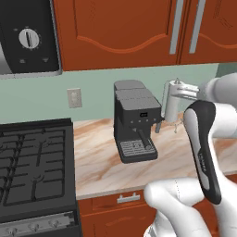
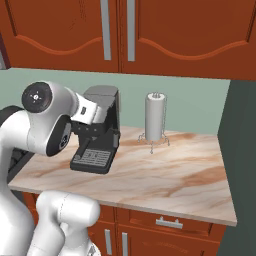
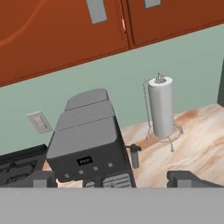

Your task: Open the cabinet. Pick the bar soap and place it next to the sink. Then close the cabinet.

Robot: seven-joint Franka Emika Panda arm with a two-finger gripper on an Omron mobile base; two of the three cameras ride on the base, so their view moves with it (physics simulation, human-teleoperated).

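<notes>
Pincer [image 3: 113, 179] is held wide open, empty, just before the coffee machine [image 3: 87, 140]; above the machine, the cabinet [image 2: 120, 30] is seen shut.

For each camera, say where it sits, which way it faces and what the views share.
Left base view: behind the arm's left, facing stove, coffee machine; arm at lower right.
Right base view: behind its right, facing paper-towel roll, counter; arm at left.
Hand view: on the hand, facing coffee machine, paper-towel roll; open gripper.
All share coffee machine, roll, cabinet.

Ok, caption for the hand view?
Open claw faces the coffee machine and paper-towel roll, below the shut cabinet.
</notes>
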